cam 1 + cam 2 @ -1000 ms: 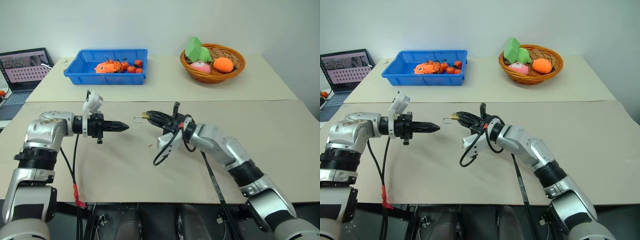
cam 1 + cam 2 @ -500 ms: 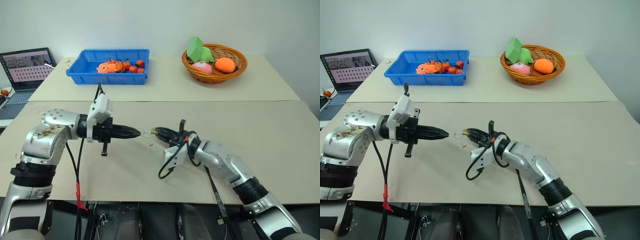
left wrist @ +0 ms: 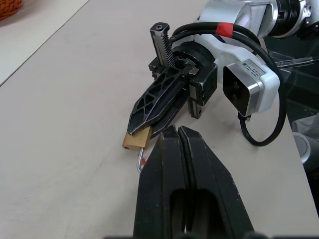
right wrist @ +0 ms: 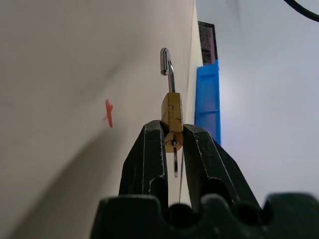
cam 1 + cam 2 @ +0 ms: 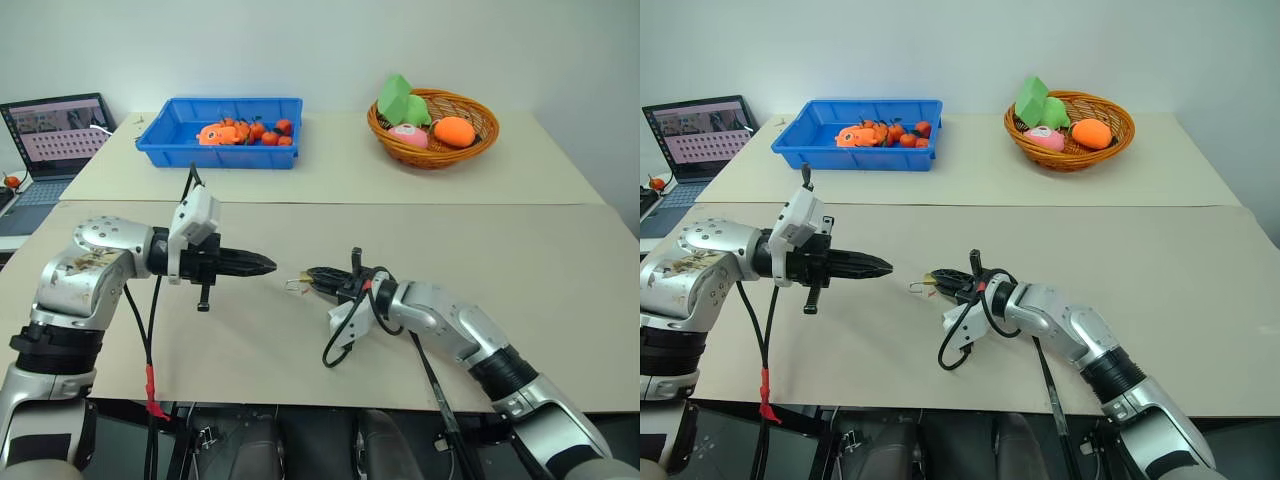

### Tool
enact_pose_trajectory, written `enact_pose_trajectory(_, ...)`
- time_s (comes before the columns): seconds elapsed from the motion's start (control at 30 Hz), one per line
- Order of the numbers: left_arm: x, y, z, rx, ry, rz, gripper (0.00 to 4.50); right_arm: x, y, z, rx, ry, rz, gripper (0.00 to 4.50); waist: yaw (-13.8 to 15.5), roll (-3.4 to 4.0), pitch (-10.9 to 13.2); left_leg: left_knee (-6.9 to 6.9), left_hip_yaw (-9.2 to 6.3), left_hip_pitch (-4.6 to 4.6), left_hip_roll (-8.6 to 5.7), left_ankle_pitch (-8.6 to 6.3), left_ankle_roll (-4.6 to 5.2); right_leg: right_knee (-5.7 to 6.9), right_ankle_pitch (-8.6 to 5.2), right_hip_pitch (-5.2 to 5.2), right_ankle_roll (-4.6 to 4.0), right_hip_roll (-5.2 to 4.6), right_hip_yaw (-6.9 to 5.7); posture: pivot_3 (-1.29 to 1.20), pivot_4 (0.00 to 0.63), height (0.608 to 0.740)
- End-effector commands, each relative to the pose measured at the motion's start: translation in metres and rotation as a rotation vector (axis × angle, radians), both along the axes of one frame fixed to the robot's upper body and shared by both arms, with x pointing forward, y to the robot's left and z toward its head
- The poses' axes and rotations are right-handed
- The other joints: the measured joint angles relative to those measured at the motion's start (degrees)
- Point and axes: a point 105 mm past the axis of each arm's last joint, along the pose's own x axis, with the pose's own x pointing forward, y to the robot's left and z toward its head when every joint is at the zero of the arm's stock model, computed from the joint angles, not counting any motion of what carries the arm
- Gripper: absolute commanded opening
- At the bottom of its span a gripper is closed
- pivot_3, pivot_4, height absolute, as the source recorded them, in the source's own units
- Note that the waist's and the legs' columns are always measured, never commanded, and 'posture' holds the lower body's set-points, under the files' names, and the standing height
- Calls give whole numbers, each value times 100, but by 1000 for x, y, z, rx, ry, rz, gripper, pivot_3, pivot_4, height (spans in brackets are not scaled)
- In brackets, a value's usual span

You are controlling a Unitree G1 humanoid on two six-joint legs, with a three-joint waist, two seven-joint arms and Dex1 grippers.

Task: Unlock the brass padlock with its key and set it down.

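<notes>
Brass shows at the tip of my right gripper [image 5: 937,279], whose two black fingers are pinched on the body of the brass padlock [image 4: 172,113], its silver shackle [image 4: 167,63] swung open and jutting out past the fingertips, just above the beige bench [image 5: 560,260]. My left gripper [image 5: 262,265] points straight at it from the other side, fingers pressed fully together with nothing visible between them, tip close to the shackle but apart from it. A small red mark [image 4: 108,113] lies on the bench just under the padlock.

Beige tables [image 5: 420,185] against pale wall [image 5: 320,45]
</notes>
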Motion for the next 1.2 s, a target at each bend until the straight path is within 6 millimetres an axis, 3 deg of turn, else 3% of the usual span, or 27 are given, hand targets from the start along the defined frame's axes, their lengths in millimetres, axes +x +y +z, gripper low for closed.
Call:
enact_pose_trajectory(0.03, -2, 1, 9, 8, -47, -8, 0, -10, -2, -36, -108, 146, 19, 922, 12, -1, -1, 0, 0, 1, 0, 0, 0, 0, 0, 0, 0, 0, 0, 0, 150, 644)
enact_pose_trajectory(0.33, -1, 0, 9, -3, -50, -13, 0, -12, -11, -43, -126, 284, -23, 3917, 99, -2, -6, 4, -1, 6, 2, -2, 2, 0, -3, 6, -2, -7, 2, 0, 150, 644)
enact_pose_trajectory(0.6, 2, -2, -1, 1, -33, -22, 0, -37, -45, -32, -113, 573, -100, 3917, 199, -2, -7, 4, -2, 3, -1, -18, 26, -6, -10, 18, 4, -10, -1, 0, 150, 644)
enact_pose_trajectory(0.8, -2, -4, -13, 3, 3, -41, 0, -52, -61, -12, 60, 810, -189, 3917, 274, -3, -7, 3, -10, 4, 4, -23, 32, -13, -13, 22, 2, -14, -2, 0, 150, 644)
enact_pose_trajectory(1.07, -7, -10, -16, -6, 0, -42, 0, -41, -52, 27, 643, 1100, -336, 3917, 249, -3, -3, -9, -26, 5, 12, -23, 31, -7, -16, 19, -5, -14, 5, 0, 150, 644)
enact_pose_trajectory(1.2, 7, -2, -9, -103, -40, 135, 0, -26, -76, 39, 1090, 1057, -568, 3917, 281, -3, -4, -18, -34, 5, 9, -21, 28, -13, -16, 19, -4, -14, 1, 0, 150, 644)
